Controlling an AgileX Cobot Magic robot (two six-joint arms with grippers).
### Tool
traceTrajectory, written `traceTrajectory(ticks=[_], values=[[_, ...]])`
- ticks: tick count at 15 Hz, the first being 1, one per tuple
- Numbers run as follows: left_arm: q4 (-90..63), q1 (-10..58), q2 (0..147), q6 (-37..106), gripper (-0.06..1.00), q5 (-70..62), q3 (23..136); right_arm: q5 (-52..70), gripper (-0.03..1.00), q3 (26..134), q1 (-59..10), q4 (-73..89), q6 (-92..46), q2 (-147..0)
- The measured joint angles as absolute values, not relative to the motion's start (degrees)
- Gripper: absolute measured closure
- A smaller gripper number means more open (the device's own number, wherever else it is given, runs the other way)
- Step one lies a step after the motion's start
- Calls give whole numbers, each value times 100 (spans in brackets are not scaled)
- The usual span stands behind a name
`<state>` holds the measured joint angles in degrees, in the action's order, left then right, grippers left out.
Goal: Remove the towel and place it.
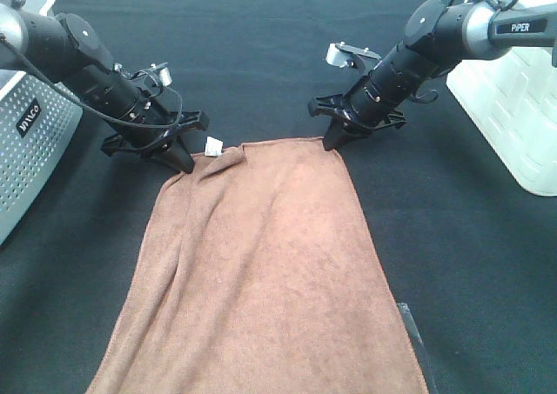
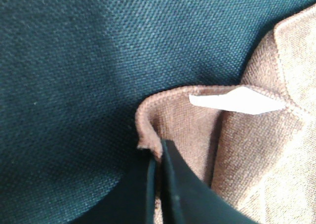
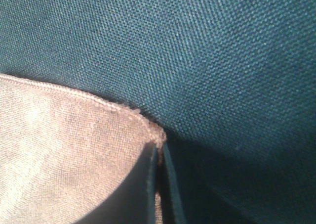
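You have the large rust-brown terry towel (image 1: 261, 272) lying flat on the black woven surface (image 1: 261, 55). Its long axis runs from the two tools towards the bottom edge of the high view, where the cloth leaves the frame. All of the towel lies on that one side of the tools, so I judge that any lift or drag has to carry the whole length behind the held edge.

Your left tool (image 1: 178, 159) sits at the corner bearing the small white tag (image 1: 212, 147). Your right tool (image 1: 333, 140) sits at the other corner of the same short hem. Neither arm is nearer; each is already on its own corner, with the hem stretched between them.

In the left wrist view the black fingers (image 2: 173, 184) are pressed together with the curled, stitched corner caught between them. In the right wrist view the fingers are likewise pressed together on the hem corner, with brown cloth showing in the narrow slit.

Both arms slope down steeply from the upper corners of the high view, wrists angled inwards and tips at the surface. The cloth beside the tag is puckered into a fold, while the right side lies smoother. The hold on each corner looks shallow, so expect the risk of one corner slipping if the arms rise unevenly.
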<state>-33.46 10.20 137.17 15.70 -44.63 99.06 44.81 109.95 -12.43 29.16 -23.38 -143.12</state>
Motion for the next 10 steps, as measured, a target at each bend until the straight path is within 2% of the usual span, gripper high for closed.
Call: traceTrajectory(ticks=[4, 10], values=[[-3100, 1031, 13688, 1570, 94, -4463, 9906, 4406, 97, 10995, -1272, 2681, -2332, -14267], [-1937, 1043, 13510, 1421, 94, -4641, 10010, 4303, 97, 10966, -1306, 1335, -1478, -14083]])
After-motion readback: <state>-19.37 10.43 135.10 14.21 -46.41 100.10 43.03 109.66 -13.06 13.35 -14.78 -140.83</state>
